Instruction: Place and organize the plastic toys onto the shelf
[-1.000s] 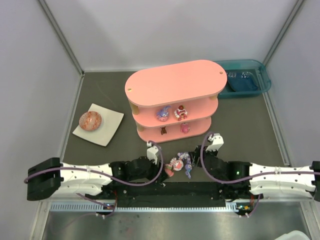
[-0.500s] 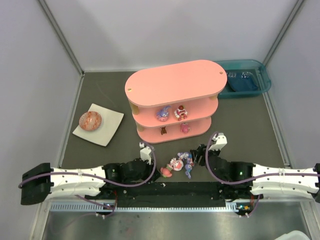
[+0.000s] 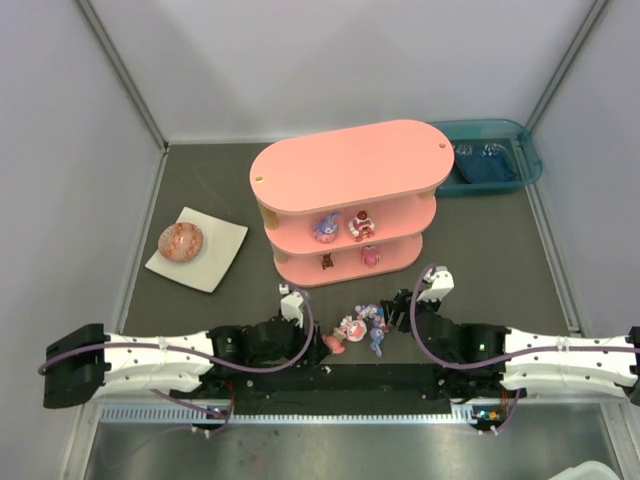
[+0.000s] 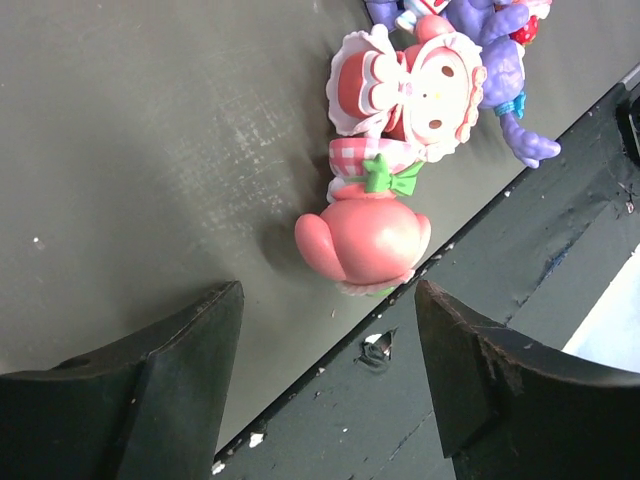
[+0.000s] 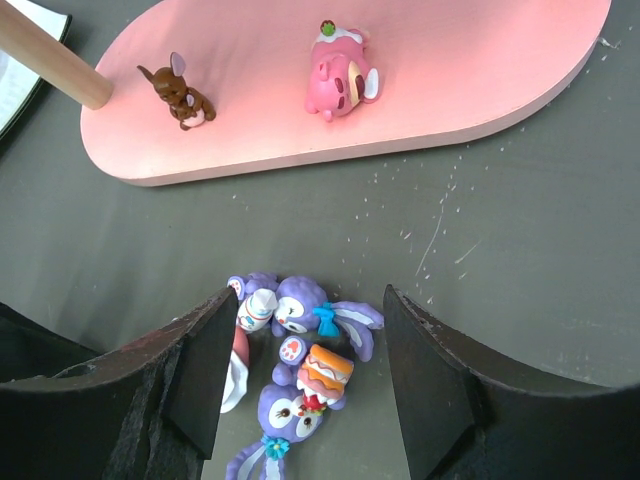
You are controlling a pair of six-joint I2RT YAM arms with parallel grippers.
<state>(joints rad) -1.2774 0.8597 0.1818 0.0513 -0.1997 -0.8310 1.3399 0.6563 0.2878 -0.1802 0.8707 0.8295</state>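
Left claw (image 4: 326, 335) of mine is spread open and empty, aimed at the pink figurine (image 4: 365, 240) lying in front of the shelf (image 3: 345, 165). Right claw (image 5: 308, 296) is spread too, over the purple bunnies (image 5: 285, 410), also in front of the shelf. Four toys (image 3: 362, 225) already sit on its lower tiers, so I'd guess roughly halfway, with that pile left.

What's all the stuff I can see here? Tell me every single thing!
Shelf: one, pink, middle of the table.
Shelf toys: four; purple one and red-white one on the middle tier, brown one and pink one on the bottom tier.
Loose toys: at least three, pink and purple, piled at the near edge.
Plate: one, white, left side.
Ball: one, speckled red-brown, on the plate.
Bin: one, teal, far right corner.
Left end effector and right end effector: two, black, open, flanking the loose toys.
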